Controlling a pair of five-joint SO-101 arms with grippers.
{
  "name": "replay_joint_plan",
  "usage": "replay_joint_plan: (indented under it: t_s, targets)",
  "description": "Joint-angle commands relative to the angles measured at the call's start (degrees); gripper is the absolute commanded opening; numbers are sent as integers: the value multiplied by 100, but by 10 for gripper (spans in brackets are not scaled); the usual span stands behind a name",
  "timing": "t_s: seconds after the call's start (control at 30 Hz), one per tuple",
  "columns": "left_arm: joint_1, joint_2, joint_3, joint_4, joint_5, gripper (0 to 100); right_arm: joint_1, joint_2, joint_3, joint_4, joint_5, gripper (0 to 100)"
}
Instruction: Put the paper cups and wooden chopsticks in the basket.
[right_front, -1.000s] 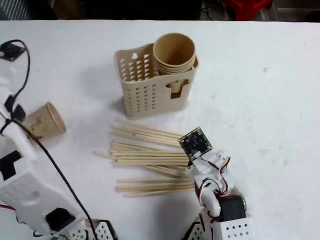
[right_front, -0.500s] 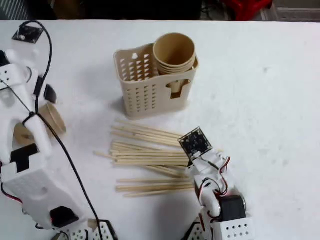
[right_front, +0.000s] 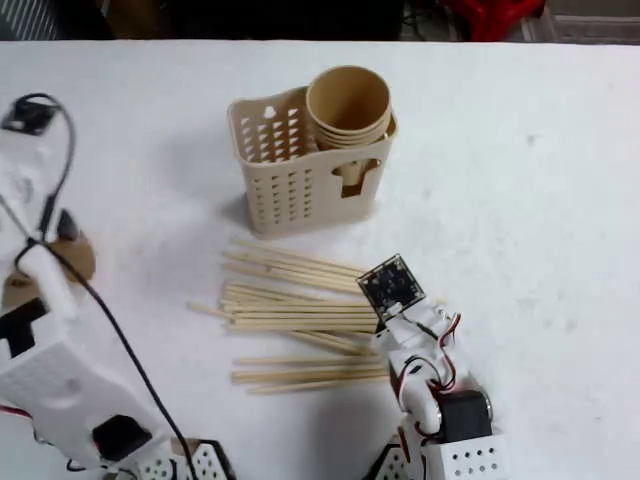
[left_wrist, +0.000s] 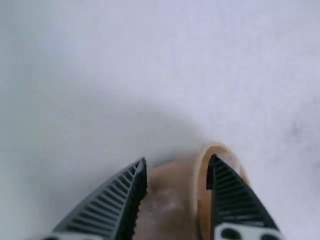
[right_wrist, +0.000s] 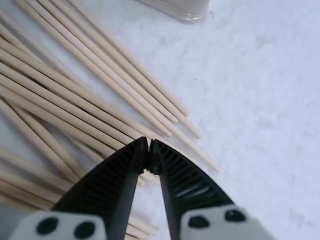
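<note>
1. Basket (right_front: 290, 180): beige, perforated walls, upright on the white table (right_front: 520, 200).
2. Paper cups, nested stack (right_front: 348, 105): inside the basket at one end, mouths up, the top cup rising above the basket's rim.
3. Paper cup, loose (right_front: 70, 262): lying on its side on the table, well apart from the basket on the left arm's side, partly hidden under that arm.
4. Wooden chopsticks (right_front: 290, 310): loose pile lying flat on the table near the basket's front wall, between the basket and the right arm's base, and none of them inside the basket.
5. Left gripper (left_wrist: 175, 167): far from the basket and low over the loose cup. Its fingers are parted to a moderate gap with the cup's body between them. Whether they press it cannot be told.
6. Right gripper (right_wrist: 149, 144): near the basket's front, above the chopstick pile. Its fingertips are closed together with nothing seen between them.
</note>
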Motion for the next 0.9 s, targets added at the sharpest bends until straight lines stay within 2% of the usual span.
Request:
replay_joint_plan:
  t_s: [0.0, 0.2, 0.5, 0.63, 0.7, 0.8, 0.87]
  targets:
    - [-514, -268, -826, 571, -378, 203, 4, -40, -26, -119, 62, 17]
    - [-1165, -215, -1073, 862, -923, 199, 4, -40, -26, -119, 62, 17]
    - [-2158, -215, 53, 554, -1943, 181, 4, -40, -26, -119, 62, 17]
    - [-2220, -242, 712, -114, -2048, 72, 4, -40, -26, -119, 62, 17]
    - [-2167, -268, 738, -123, -2031, 15, 4, -40, -26, -119, 62, 17]
    - [-1938, -400, 703, 44, -2022, 20, 4, -40, -26, -119, 62, 17]
    - [-1727, -646, 536, 378, -1749, 23, 4, -40, -26, -119, 62, 17]
